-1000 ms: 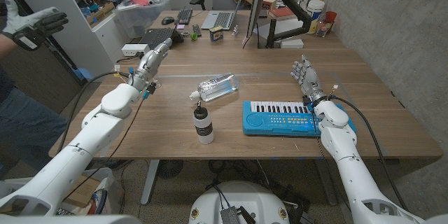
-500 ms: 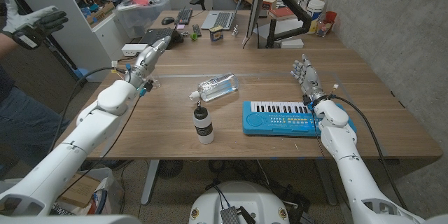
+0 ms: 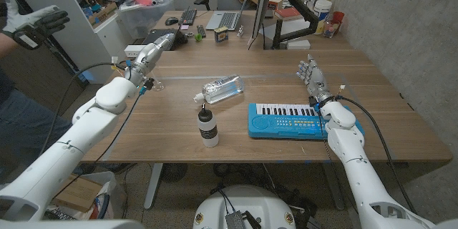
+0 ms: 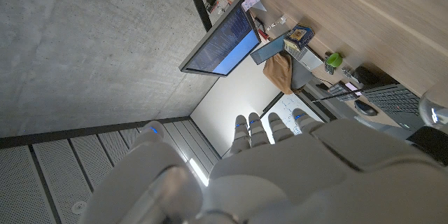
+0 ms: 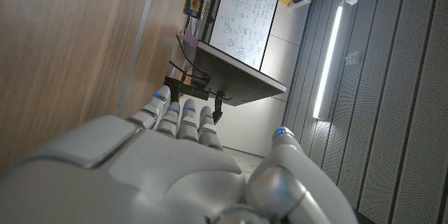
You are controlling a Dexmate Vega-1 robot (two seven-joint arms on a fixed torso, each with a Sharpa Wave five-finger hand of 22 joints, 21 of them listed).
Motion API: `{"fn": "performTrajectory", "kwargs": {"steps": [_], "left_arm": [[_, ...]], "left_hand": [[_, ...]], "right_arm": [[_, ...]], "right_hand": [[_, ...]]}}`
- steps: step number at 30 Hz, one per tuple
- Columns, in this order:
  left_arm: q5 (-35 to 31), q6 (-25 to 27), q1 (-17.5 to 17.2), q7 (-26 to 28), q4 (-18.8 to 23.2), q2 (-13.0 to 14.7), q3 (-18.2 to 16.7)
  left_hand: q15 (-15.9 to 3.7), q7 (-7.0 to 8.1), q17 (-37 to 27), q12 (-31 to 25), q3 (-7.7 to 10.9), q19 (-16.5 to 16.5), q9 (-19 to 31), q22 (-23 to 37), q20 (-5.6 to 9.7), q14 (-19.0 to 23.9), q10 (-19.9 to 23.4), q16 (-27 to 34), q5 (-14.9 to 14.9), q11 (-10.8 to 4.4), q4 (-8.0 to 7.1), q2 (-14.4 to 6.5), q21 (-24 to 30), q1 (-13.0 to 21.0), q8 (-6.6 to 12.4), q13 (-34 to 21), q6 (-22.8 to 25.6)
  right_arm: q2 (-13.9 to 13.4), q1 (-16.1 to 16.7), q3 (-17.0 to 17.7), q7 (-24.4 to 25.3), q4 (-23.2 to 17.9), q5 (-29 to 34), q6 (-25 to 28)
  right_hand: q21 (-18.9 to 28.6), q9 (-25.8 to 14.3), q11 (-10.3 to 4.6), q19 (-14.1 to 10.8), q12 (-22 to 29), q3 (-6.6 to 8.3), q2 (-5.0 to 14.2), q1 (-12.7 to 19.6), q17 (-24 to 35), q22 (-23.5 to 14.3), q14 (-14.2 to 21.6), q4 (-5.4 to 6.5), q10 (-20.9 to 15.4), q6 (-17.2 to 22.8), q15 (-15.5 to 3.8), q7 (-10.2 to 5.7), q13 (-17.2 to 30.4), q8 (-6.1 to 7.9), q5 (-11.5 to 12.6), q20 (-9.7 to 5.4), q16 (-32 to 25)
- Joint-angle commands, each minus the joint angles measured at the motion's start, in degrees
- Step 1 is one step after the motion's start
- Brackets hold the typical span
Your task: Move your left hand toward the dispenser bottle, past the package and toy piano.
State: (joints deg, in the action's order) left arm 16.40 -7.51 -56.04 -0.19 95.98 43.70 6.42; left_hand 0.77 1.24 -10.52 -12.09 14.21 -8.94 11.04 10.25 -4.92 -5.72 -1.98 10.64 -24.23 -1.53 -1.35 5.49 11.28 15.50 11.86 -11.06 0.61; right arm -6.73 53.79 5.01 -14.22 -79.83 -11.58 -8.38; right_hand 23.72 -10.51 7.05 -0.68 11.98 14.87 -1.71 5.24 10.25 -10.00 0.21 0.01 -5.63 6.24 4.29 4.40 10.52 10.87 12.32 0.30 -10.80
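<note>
A white dispenser bottle (image 3: 207,127) with a black pump top stands near the table's front middle. Behind it a clear shiny package (image 3: 222,89) lies on its side. A blue toy piano (image 3: 286,119) sits to the right. My left hand (image 3: 151,55) hovers raised at the table's far left, fingers straight and apart, holding nothing, well away from the bottle; its back (image 4: 280,161) shows in the left wrist view. My right hand (image 3: 313,80) stands upright behind the piano's right end, fingers apart and empty; its back (image 5: 161,154) shows in the right wrist view.
Keyboard (image 3: 188,16), laptop (image 3: 226,20), monitor (image 3: 260,7) and small items crowd the table's far side. A power strip (image 3: 136,50) lies by my left hand. A person's gloved hand (image 3: 36,23) is raised at far left. Shelves (image 3: 93,0) stand behind.
My left hand has barely moved and is still away from the bottle. The right hand and the objects have not moved.
</note>
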Motion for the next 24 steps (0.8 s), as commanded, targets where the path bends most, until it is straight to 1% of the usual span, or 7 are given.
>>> {"fn": "performTrajectory", "kwargs": {"steps": [1,24], "left_arm": [[-1.4,0.8,0.3,-0.3,0.8,1.3,-0.3],[-4.7,2.2,1.4,-0.2,1.3,3.7,-0.5]], "left_hand": [[0.11,0.22,-0.2,0.0,-0.29,-0.2,0.2,0.4,-0.19,0.1,0.1,0.3,-0.2,-0.47,0.13,0.1,0.3,0.7,-0.02,-0.1,0.1],[-0.19,0.41,-0.2,-0.1,-0.46,-0.3,0.2,0.4,-0.4,0.3,0.4,0.4,-0.1,-1.0,0.2,-0.1,0.3,1.1,-0.07,-0.2,0.0]], "right_arm": [[-0.1,-0.1,-0.1,0.3,-0.2,0.5,0.5],[0.1,-1.3,-0.2,0.4,1.3,0.9,0.1]], "right_hand": [[-0.1,-0.2,0.24,-0.4,0.4,-0.14,0.4,0.1,0.2,-0.1,0.3,-0.01,-0.3,0.5,0.36,-0.24,0.2,0.3,-0.2,0.09,-0.1],[-0.7,-0.2,0.06,-0.6,0.4,-0.31,0.52,0.1,0.2,-0.1,0.4,-0.1,-0.4,0.5,0.38,-0.29,0.2,0.29,-0.2,0.12,0.0]]}}
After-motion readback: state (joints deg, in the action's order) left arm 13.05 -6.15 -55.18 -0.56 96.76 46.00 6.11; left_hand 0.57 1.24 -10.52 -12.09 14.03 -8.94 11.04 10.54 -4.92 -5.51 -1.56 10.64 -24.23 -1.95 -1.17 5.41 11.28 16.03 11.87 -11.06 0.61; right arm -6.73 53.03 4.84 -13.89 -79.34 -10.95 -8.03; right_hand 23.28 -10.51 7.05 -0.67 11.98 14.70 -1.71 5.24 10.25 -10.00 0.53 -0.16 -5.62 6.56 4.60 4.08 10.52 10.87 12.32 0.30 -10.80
